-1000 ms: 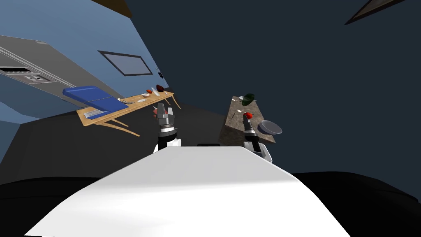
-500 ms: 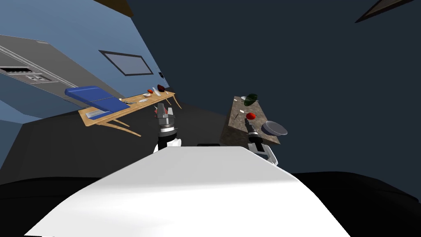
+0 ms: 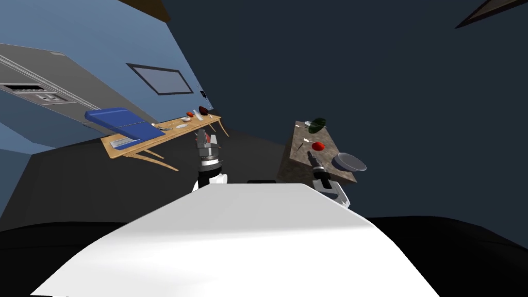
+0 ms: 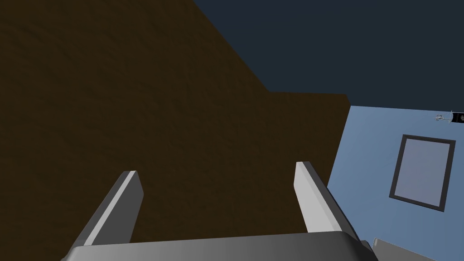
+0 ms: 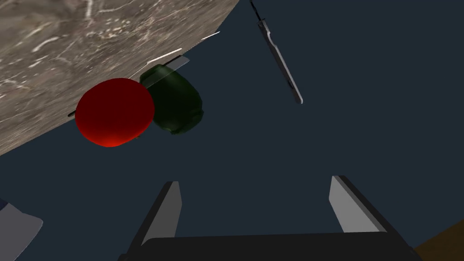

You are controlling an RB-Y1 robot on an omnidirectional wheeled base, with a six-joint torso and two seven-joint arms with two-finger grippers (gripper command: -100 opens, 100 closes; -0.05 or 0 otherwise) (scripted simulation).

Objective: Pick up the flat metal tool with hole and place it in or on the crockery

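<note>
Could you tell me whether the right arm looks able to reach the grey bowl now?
Probably yes: the right gripper is open at the stone counter, the bowl sits close beside it, and nothing stands between them.

Veined stone countertop [image 3: 298, 149], pale wood table [image 3: 167, 133], smooth grey bowl [image 3: 349, 163]

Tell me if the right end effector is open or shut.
Open. The right end effector has its fingers standing wide apart in its wrist view, with nothing between them.
</note>
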